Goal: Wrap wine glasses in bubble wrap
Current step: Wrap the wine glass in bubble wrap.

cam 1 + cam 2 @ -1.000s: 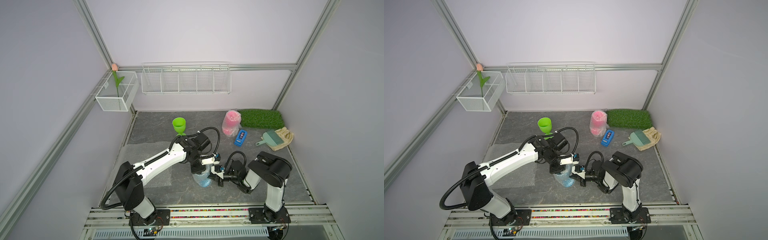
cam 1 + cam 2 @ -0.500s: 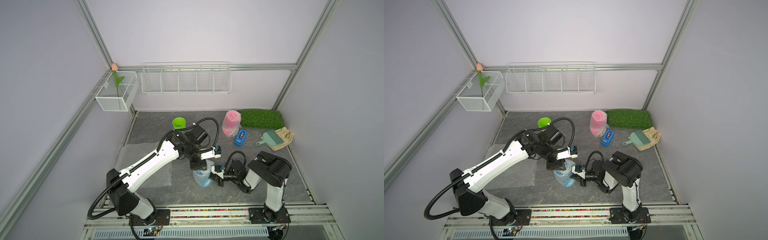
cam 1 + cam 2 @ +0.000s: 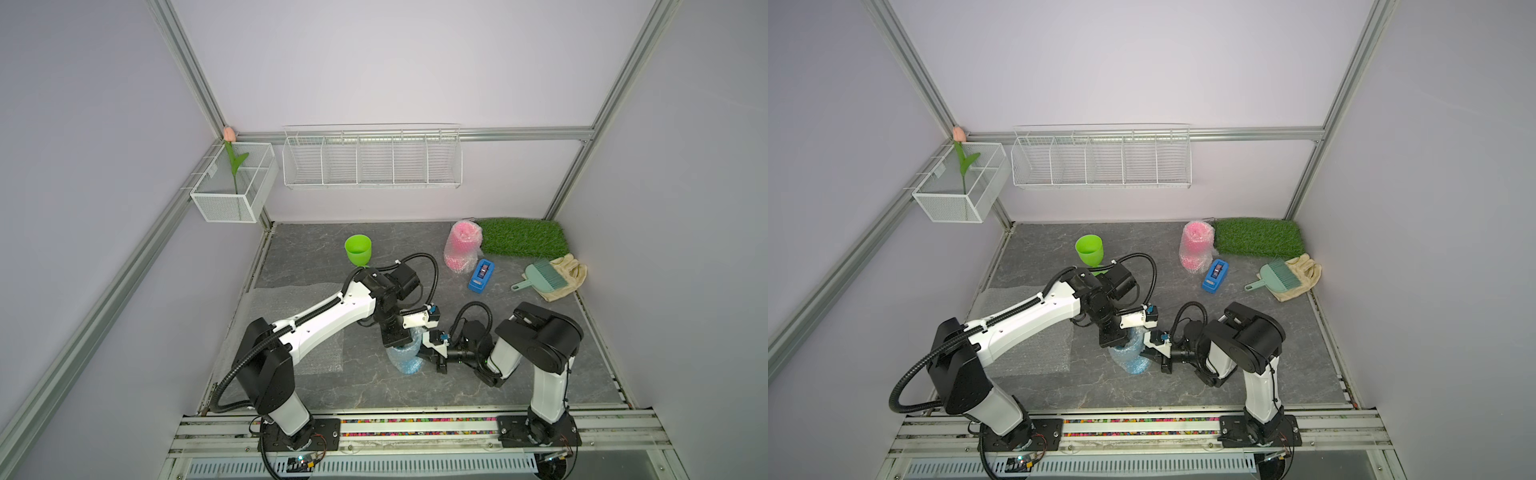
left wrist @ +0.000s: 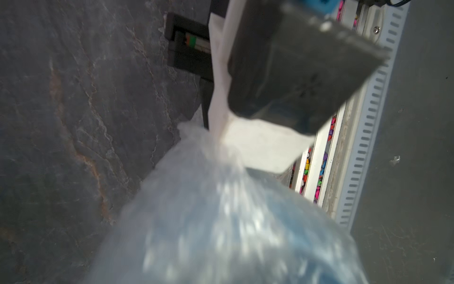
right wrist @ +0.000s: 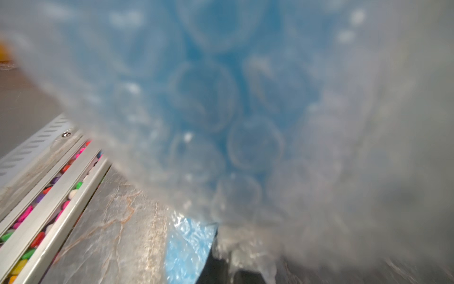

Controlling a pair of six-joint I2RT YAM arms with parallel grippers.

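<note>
Pinching bubble wrap [image 4: 191,152] round the blue goblet [image 3: 409,361] are left jaws and right jaws; pink goblet [image 3: 460,247] wrapped, green goblet [image 3: 358,248] bare.

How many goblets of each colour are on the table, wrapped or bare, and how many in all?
Green goblet, bare: 1
Pink goblet, wrapped: 1
Blue goblet, wrapped: 1
Total: 3
</note>
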